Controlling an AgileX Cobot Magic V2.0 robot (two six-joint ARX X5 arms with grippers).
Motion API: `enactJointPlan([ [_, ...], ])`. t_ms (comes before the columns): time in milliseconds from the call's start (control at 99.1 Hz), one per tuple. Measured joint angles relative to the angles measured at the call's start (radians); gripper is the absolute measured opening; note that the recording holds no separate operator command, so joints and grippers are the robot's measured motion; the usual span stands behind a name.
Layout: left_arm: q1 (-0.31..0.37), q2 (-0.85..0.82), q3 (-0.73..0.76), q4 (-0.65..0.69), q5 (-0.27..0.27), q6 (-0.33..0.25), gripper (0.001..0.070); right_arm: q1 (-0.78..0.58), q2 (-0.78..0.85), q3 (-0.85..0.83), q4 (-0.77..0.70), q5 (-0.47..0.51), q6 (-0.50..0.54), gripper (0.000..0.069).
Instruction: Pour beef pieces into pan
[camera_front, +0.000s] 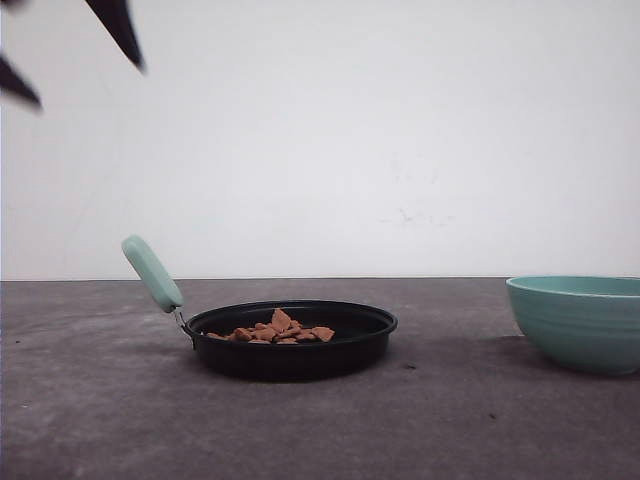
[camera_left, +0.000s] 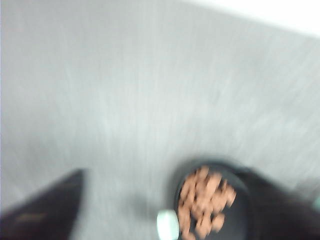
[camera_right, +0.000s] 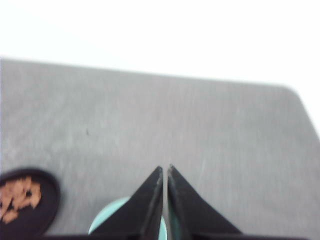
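Left gripper is held high, jaws spread wide, empty; frying pan with beef pieces is seen below it. Right gripper is nearly shut, empty, above teal bowl.

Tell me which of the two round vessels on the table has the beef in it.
The black pan with the mint-green handle, left of centre, holds the beef pieces. The teal bowl at the right edge shows none above its rim.

Beef pieces: in pan, on table.
Bowl: right of pan, well apart, beneath right gripper.
Left gripper: above pan's left.
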Motion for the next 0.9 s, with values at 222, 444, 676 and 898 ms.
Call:
enactJointPlan([
  [222, 0.001, -0.261, -0.039, 0.026, -0.19, 0.042, 0.0026, 0.0, -0.109, -0.177, 0.134, -0.09, -0.086, 0.0014],
  [444, 0.001, -0.468, -0.255, -0.022, -0.2, 0.041, 0.0014, 0.001, -0.218, -0.293, 0.15, -0.059, -0.13, 0.0014],
  [676, 0.001, -0.554, -0.272, -0.205, -0.2, 0.019, 0.0014, 0.001, -0.23, -0.293, 0.148, -0.054, -0.135, 0.0014],
  [898, 0.001, -0.56, -0.272, -0.224, -0.2, 0.012, 0.0014, 0.001, -0.23, -0.293, 0.148, -0.054, -0.135, 0.0014],
])
